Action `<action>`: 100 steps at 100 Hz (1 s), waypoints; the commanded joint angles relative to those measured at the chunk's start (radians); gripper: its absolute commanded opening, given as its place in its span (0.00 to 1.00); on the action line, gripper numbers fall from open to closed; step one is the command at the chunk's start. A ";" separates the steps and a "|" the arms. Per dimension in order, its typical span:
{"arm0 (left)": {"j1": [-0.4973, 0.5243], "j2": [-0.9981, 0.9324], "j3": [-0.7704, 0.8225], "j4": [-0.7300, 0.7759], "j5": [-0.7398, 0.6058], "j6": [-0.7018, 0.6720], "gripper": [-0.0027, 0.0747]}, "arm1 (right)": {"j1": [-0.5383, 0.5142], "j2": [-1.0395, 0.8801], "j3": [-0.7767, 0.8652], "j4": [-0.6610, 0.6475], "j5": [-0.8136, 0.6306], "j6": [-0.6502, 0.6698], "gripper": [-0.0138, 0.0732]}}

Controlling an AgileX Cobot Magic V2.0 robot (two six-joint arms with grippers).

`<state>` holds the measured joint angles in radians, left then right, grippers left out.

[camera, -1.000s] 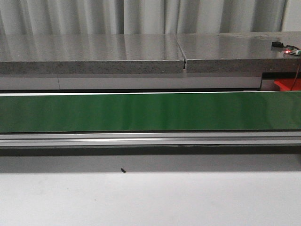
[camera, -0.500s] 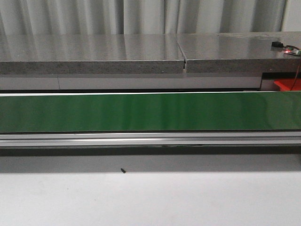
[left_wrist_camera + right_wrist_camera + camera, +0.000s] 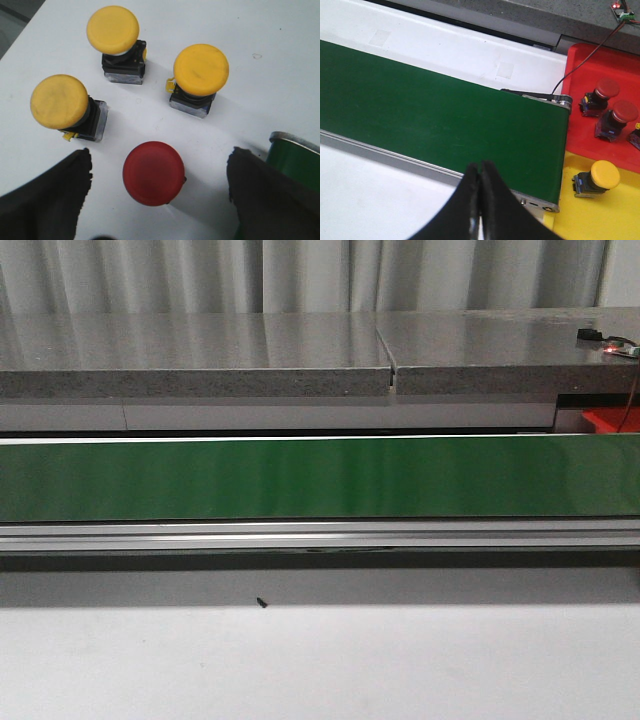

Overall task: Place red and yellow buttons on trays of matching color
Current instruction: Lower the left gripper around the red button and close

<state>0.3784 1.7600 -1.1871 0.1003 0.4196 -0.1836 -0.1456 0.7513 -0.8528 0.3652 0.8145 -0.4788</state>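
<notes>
1. Red button (image 3: 154, 173) upright on the white desk (image 3: 240, 40), cap up, sitting between the two dark fingers (image 3: 45, 195) of the left pincer (image 3: 159, 192); not touched by either finger.
2. Left pincer spread wide, gripping nothing, gaps visible on both sides of the red cap.
3. Three yellow buttons just beyond the red one on the same desk: one (image 3: 112, 30) farthest from the fingers, one (image 3: 201, 70) nearer the green belt end (image 3: 295, 157), one (image 3: 59, 101) on the opposite side. All upright on their dark bases, apart from each other.
4. Right pincer (image 3: 480, 200) clenched, fingers pressed together with nothing between them, hanging over the near edge of the green conveyor belt (image 3: 435, 115).
5. Red tray (image 3: 600, 65) past the belt's end, carrying two red-capped buttons (image 3: 607, 89) (image 3: 625, 112), close beside each other; a third object at the frame edge, too cropped to identify.
6. Yellow tray (image 3: 605, 215) adjoining the red tray, carrying one yellow button standing upright.
7. Thin black wire (image 3: 580, 62) running across the red tray toward the belt's end roller.
8. Front view: bare green belt (image 3: 320, 477) across the whole width, grey stone counter (image 3: 200, 350) behind, small dark speck (image 3: 261, 602) on the white desk in front, corner of the red tray (image 3: 610, 420) at far right. Neither arm visible there.
</notes>
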 commanded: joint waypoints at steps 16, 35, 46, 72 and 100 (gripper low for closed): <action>0.004 -0.024 -0.051 0.016 -0.058 0.000 0.74 | 0.001 -0.007 -0.025 0.017 -0.056 -0.012 0.08; 0.004 0.036 -0.116 0.021 -0.003 0.000 0.74 | 0.001 -0.007 -0.025 0.017 -0.056 -0.012 0.08; 0.004 0.043 -0.123 0.021 -0.002 0.000 0.74 | 0.001 -0.007 -0.025 0.017 -0.056 -0.012 0.08; 0.004 0.057 -0.123 0.021 0.021 0.000 0.74 | 0.001 -0.007 -0.025 0.017 -0.056 -0.012 0.08; 0.004 0.101 -0.123 0.021 0.074 0.000 0.74 | 0.001 -0.007 -0.025 0.017 -0.056 -0.012 0.08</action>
<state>0.3784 1.8974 -1.2767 0.1157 0.5126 -0.1818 -0.1456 0.7513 -0.8528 0.3652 0.8145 -0.4788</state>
